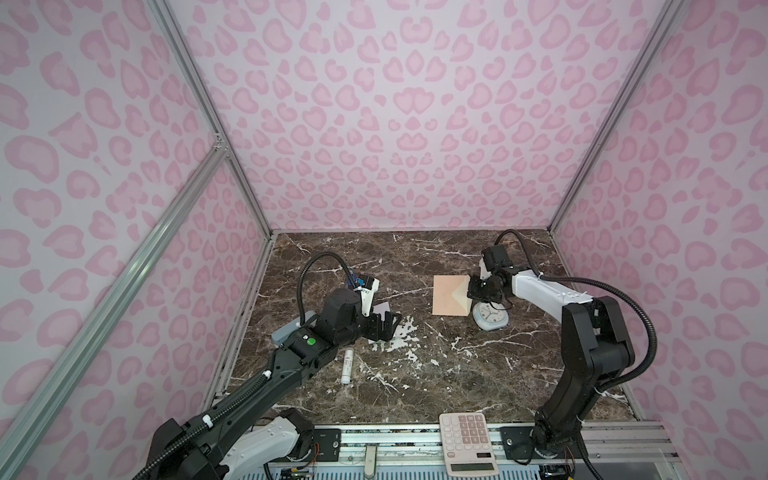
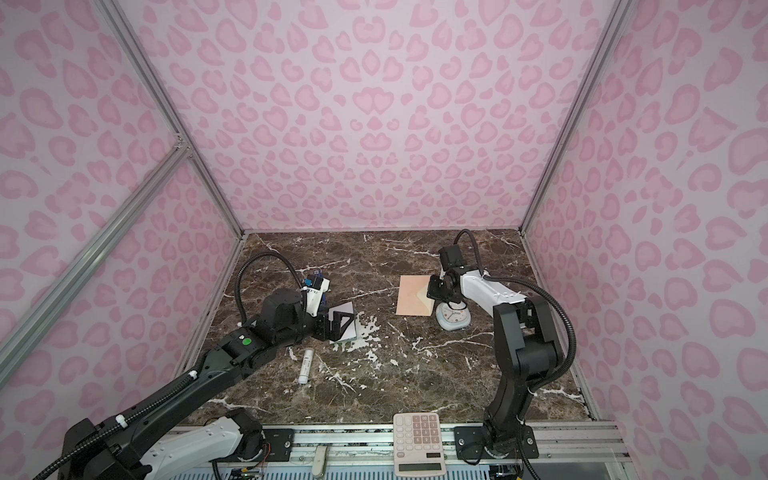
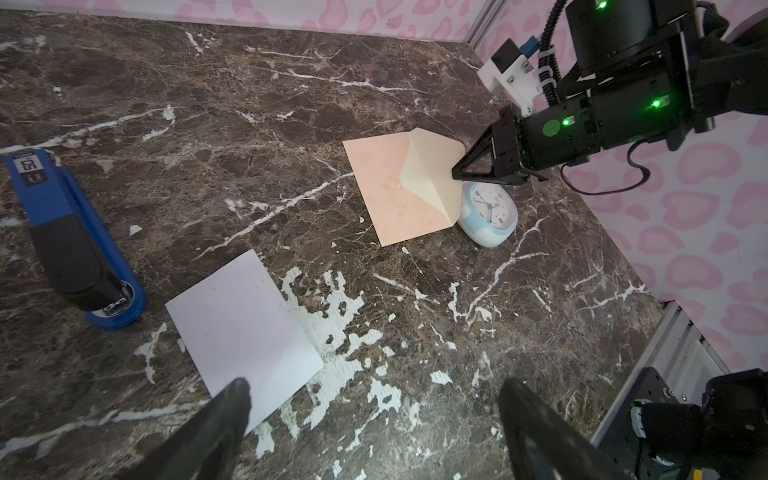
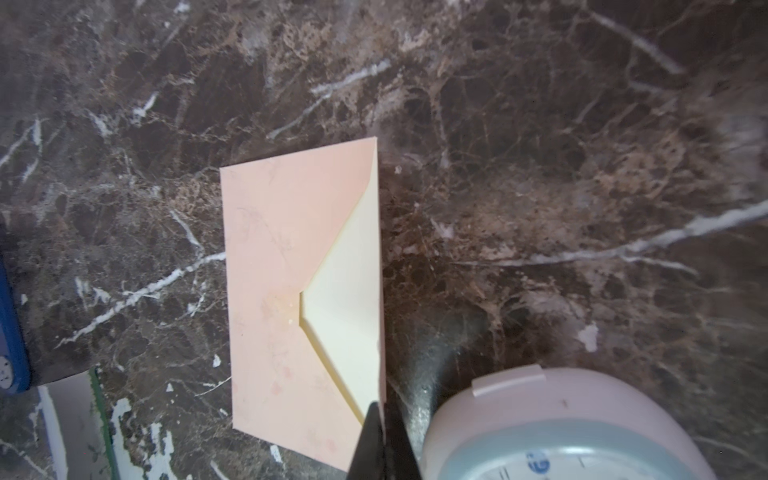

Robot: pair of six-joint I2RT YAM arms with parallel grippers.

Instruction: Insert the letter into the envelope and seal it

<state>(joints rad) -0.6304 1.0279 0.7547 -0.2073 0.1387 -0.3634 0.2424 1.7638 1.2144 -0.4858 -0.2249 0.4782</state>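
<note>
Right wrist view has the right gripper with its fingers pressed together on the edge of the cream flap of the envelope. The peach body lies flat on the table, and the flap is lifted off it. In both top views the envelope sits right of centre in the far half, the gripper at its right edge.

The letter lies flat and apart from the envelope, to its left and nearer, beside a blue stapler. The left gripper hangs over the letter with its jaws spread wide and nothing between them; whether a finger touches the sheet I cannot tell.

A pale blue alarm clock lies just beside the envelope's near right corner, under the right gripper. A white tube lies by the left arm, and a calculator rests at the near edge. The table is dark brown marble with white veins, walled on three sides by pink leopard-print panels.

The right arm rises from the near right, bends at a high elbow and reaches far and left. The left arm stretches low from the near left, gripper pointing right.
</note>
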